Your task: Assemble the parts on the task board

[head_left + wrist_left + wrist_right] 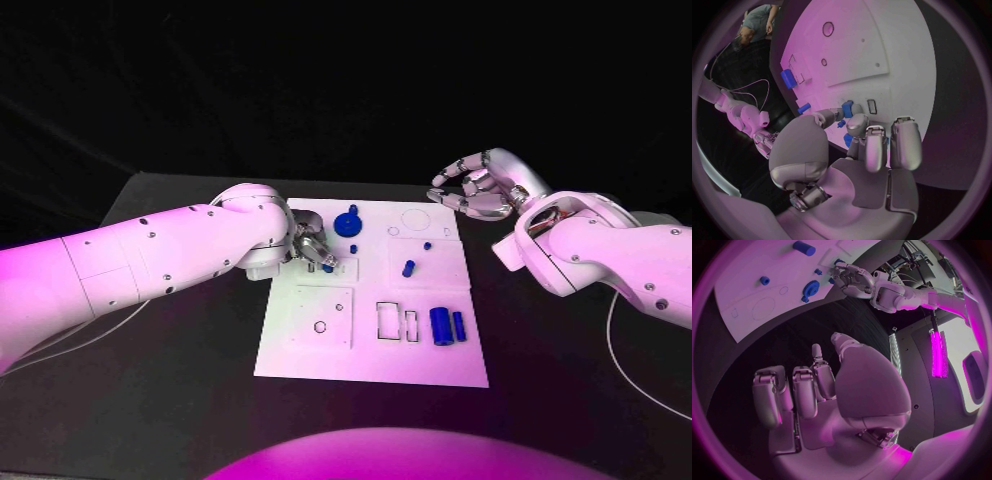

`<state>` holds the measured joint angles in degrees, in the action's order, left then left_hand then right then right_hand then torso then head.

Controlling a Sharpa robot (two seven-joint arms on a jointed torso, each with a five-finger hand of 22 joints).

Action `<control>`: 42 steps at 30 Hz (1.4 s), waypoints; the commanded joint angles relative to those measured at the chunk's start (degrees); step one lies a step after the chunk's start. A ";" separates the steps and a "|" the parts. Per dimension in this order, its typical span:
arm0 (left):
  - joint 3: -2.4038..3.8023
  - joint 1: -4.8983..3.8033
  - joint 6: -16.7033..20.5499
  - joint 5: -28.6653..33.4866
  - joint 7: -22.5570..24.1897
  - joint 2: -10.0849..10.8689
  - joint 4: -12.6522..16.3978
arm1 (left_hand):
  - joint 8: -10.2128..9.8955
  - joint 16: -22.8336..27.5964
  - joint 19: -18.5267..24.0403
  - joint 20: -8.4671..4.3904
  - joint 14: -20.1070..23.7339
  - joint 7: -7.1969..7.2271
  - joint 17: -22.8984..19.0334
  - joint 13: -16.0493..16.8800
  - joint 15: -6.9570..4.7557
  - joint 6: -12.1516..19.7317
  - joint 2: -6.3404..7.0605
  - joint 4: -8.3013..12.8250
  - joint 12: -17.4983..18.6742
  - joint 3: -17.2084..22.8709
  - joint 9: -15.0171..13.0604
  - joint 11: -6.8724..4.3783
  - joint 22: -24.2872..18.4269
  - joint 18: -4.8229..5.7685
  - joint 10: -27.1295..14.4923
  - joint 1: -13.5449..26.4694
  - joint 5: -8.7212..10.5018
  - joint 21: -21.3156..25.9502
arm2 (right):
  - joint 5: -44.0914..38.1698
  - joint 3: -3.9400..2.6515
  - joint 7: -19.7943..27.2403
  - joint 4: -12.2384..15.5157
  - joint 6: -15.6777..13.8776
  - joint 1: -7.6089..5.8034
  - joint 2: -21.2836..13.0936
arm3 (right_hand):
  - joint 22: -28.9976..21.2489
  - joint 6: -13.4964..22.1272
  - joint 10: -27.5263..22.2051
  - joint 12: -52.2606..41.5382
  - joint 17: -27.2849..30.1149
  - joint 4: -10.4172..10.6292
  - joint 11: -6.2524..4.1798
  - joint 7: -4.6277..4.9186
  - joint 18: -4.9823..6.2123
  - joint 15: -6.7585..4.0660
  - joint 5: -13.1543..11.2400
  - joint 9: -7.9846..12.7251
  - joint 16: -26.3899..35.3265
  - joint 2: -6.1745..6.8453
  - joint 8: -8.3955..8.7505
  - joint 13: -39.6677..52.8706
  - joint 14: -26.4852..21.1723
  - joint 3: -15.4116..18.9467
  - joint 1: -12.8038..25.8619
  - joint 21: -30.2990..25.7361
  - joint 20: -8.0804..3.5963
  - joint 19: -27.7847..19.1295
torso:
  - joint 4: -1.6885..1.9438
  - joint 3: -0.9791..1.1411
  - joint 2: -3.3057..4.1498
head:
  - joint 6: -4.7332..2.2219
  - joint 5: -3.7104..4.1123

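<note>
The white task board (372, 345) lies mid-table, cut with rectangular slots and round holes. 2 blue cylinders (447, 326) lie side by side near its right edge. My left hand (312, 249) pinches a small blue part (847, 108) over the board's upper left. My right hand (476, 186) hovers beyond the far right corner, fingers curled, holding nothing.

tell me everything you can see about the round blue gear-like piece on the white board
The round blue gear-like piece is a dark blue disc, plastic by its look, with a raised hub at its centre and a small knob at its far edge. It lies flat near the far edge of the white task board, just beyond the left hand, whose fingers are close beside it; contact cannot be told.
</note>
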<state>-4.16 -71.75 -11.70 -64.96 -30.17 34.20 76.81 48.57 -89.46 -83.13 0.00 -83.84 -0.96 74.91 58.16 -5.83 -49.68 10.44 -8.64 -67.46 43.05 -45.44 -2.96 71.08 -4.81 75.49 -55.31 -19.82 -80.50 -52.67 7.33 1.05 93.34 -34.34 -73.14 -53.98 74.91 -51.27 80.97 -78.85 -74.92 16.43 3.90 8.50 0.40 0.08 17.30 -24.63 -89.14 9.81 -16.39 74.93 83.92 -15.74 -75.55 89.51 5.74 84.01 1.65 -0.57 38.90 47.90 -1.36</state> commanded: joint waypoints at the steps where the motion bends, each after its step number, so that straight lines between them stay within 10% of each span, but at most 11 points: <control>1: -0.26 0.34 -1.76 0.30 -0.29 -0.19 -0.10 | 0.40 -0.36 -0.37 -0.02 -6.07 0.16 14.75 -0.06 -0.42 -0.79 -0.04 1.85 -0.41 1.39 0.14 -0.10 0.16 1.13 0.29 0.75 0.39 -0.37 | -0.63 0.00 0.04 0.06 0.59 0.04 -0.03 | 14.59 0.39 0.07 0.06 -12.90 0.19 -0.16 -0.02 -0.20 -0.51 0.24 -0.07 0.16 -0.19 -0.23 6.07 5.52 0.02 0.73 -0.20 -0.20 5.62 | 0.03 0.00 0.00 | 0.08 0.06; 42: 0.52 0.35 0.68 0.74 -0.15 1.14 1.48 | 2.02 -0.54 -0.75 -0.29 -6.16 0.45 15.09 -0.60 -0.65 -1.65 1.69 -6.92 -1.15 -13.23 2.18 -0.33 1.19 1.29 0.59 4.17 0.80 -0.71 | -0.50 0.00 -0.18 -0.02 -0.15 0.09 -0.17 | 14.47 0.89 0.00 0.14 -12.81 0.27 -0.27 -0.19 -0.15 -0.61 -1.10 -0.50 0.22 -0.28 -0.94 5.93 5.50 1.24 4.05 -0.38 -0.29 5.54 | 0.09 -0.03 -0.09 | -0.25 0.12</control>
<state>-3.74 -71.39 -11.48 -64.94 -30.31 35.32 77.95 50.36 -89.67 -83.54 -0.41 -84.05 -0.30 74.90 57.63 -6.03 -51.20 12.00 -15.37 -68.34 30.20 -43.30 -3.16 72.21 -3.92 75.68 -51.33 -19.16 -80.93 -52.66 7.33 0.91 93.33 -34.50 -73.11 -54.19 74.93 -50.66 80.97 -78.85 -74.90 16.68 3.90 8.29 0.40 -0.12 16.40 -25.08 -89.14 9.50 -17.06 74.91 84.13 -14.84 -72.22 89.51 5.74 84.01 1.72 -0.62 38.83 47.70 -1.19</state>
